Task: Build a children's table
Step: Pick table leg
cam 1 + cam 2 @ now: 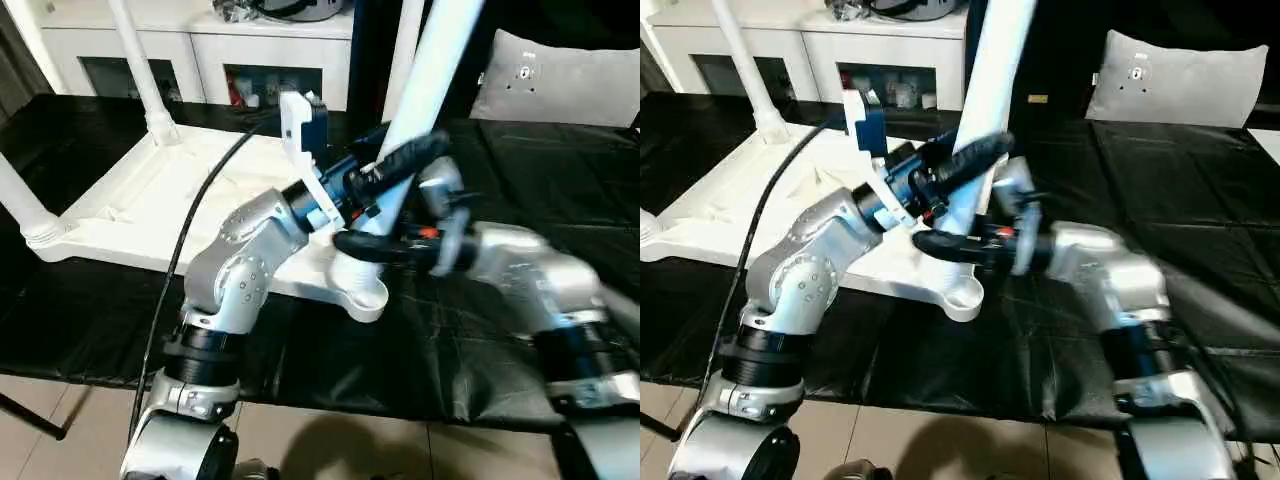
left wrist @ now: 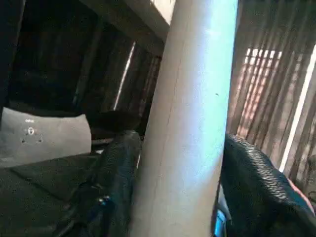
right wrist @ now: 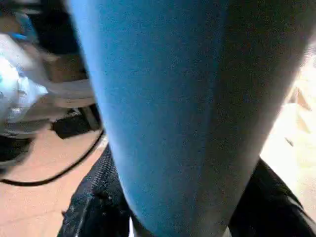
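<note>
Both my grippers are around one table leg.

My left gripper [image 1: 395, 165] is opening around the leg and my right gripper [image 1: 375, 243] pinches it over the table top's [image 1: 140, 215] near corner socket [image 1: 368, 295].

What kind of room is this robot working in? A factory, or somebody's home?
Probably a home-like room or a lab set up as one, not a factory. There is a white cabinet with open shelves behind, a grey cushion at the back, and a black-covered work surface over a tiled floor.

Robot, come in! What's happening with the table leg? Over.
Right end effector clamps leg, left one opening around it. Leg stands at top's near corner socket. Nothing blocking.
</note>
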